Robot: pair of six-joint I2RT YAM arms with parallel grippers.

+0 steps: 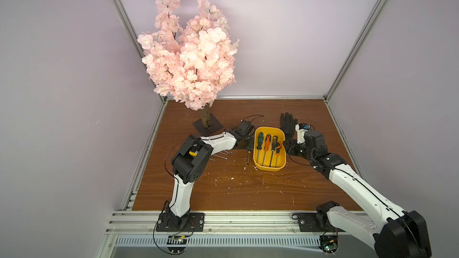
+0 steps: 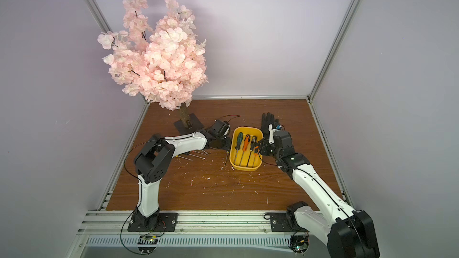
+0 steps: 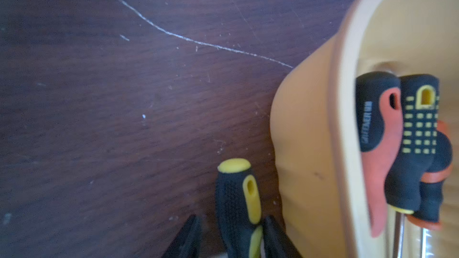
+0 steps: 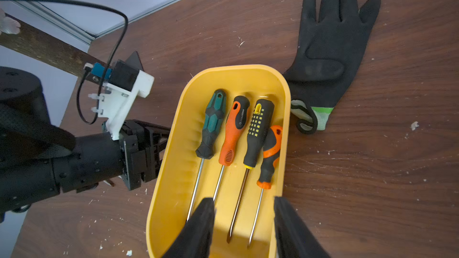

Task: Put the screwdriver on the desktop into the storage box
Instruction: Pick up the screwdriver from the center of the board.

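A black-and-yellow screwdriver [image 3: 238,194] lies on the desktop [image 1: 236,189] just outside the storage box [image 1: 269,167]; its shaft [image 1: 248,158] shows in both top views. My left gripper [image 3: 231,229] is open and straddles its handle. One finger touches the handle; the other stands a little apart from it. The yellow storage box [image 4: 173,170] holds several screwdrivers [image 4: 233,130], handles toward the back. My right gripper [image 4: 244,209] hangs open at the box's right edge, beside the handles, holding nothing.
More screwdriver shafts [image 1: 218,156] stick out from under my left forearm. A black glove [image 1: 288,125] lies behind the box. A pink blossom tree [image 1: 188,53] stands on a dark base [image 1: 208,126] at the back left. Aluminium rails edge the board.
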